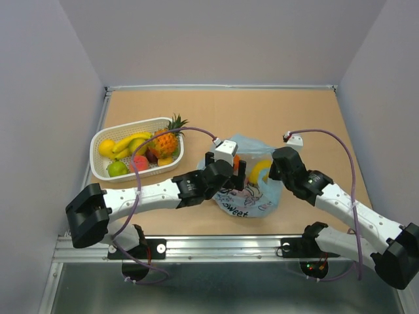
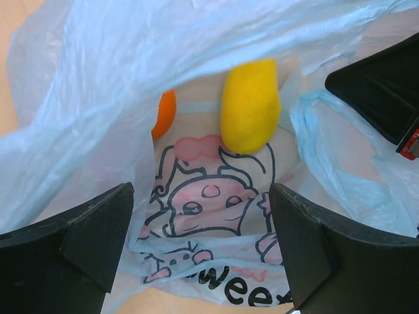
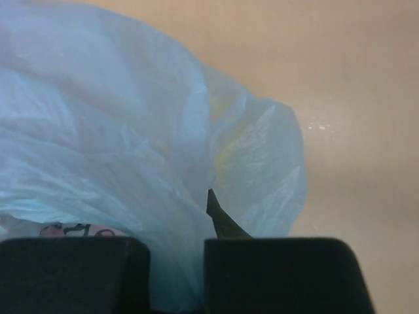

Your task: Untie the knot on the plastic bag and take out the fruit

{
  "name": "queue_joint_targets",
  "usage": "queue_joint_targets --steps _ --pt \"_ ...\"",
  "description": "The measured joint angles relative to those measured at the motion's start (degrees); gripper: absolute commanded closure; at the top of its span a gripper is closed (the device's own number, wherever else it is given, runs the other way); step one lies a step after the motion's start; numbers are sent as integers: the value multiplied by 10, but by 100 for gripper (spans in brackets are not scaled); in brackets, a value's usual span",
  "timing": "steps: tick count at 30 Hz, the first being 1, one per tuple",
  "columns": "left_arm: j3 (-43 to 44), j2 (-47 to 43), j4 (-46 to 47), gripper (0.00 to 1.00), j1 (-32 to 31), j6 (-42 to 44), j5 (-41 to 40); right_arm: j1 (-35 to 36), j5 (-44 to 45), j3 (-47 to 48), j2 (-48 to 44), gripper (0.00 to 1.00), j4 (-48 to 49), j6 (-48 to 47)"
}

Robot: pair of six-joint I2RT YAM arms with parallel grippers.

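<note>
Bag: we see the bag [image 1: 252, 203] near the middle of the table's [image 1: 314, 118] near edge, its mouth gaping upward.
Left claw: our left claw [image 2: 201, 196] hangs over the open mouth, fingers spread wide, holding nothing.
Right claw: our right claw [image 3: 177, 248] sits at the bag's right side, fingers pressed together on a fold of the blue film.
Fruit in bag: we see a mango [image 2: 250, 104] and, left of it, an orange [image 2: 165, 112] half hidden by film, both above the printed figure.
Loop: a loose handle loop [image 2: 313, 140] lies right of the mango.
Basket: our basket [image 1: 131, 124] stands by the left edge, holding a pineapple [image 1: 165, 140] and bananas [image 1: 127, 142].
</note>
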Motion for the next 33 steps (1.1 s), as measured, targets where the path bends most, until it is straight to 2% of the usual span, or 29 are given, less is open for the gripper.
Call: queue_joint_targets --steps 5,12,20,29,33 --pt "35 66 13 5 -1 21 0 0 66 0 13 97 -10 27" --pt "97 150 35 9 -3 63 0 0 99 -19 19 96 -14 42" --pt "159 252 72 8 -3 107 10 0 102 -53 4 94 -20 73" --pt "190 346 113 5 -3 129 35 0 84 -73 -15 94 -21 107" --pt "192 376 132 9 -3 133 68 0 80 -73 -23 94 -21 114"
